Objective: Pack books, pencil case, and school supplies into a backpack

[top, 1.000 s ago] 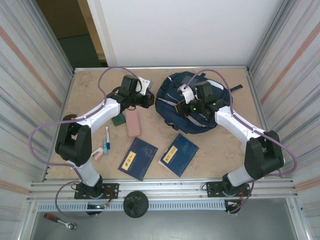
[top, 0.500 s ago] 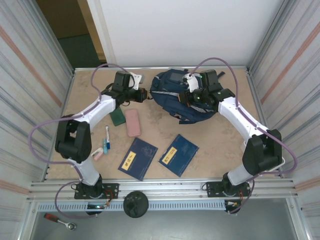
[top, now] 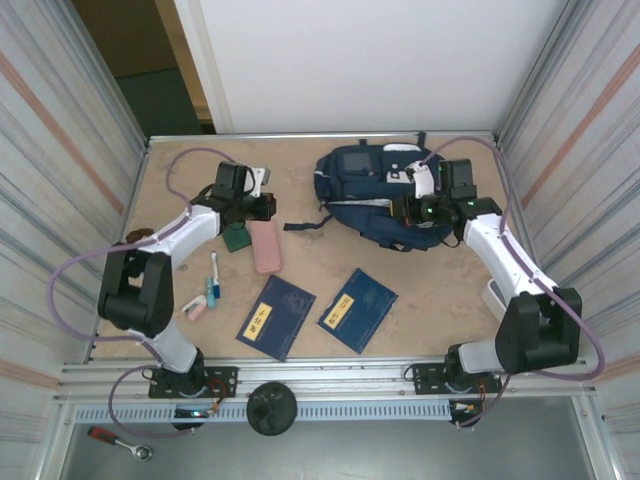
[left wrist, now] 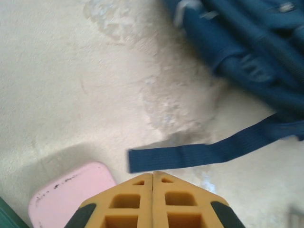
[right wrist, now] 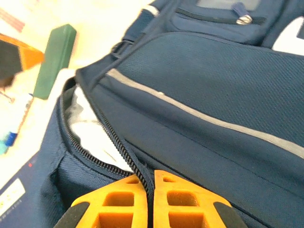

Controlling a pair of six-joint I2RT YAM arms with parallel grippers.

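A: Navy-blue fabric from above. Is that the backpack (top: 375,190) at the far right of the surface (top: 330,270)?
B: Yes, lying down, with a loose strap (top: 305,225) trailing left. The right fingers (top: 400,208) are at its near edge. The left fingers (top: 268,206) sit just beyond the pink pencil case (top: 265,246), beside a green block (top: 237,237).
A: And the rest?
B: Two books (top: 276,317) lie side by side near the front, well apart from the bag. Pens (top: 212,285) and a pink eraser (top: 196,310) are at the left.
A: Left wrist?
B: Fingers (left wrist: 128,204) pressed together and empty, with the strap (left wrist: 190,156) ending just ahead. The pencil case (left wrist: 66,192) is at their left and the backpack (left wrist: 256,52) at top right.
A: Right wrist?
B: Fingers (right wrist: 118,206) closed, pinching the backpack (right wrist: 213,85) at its zip (right wrist: 111,137). The pocket gapes, pale inside.
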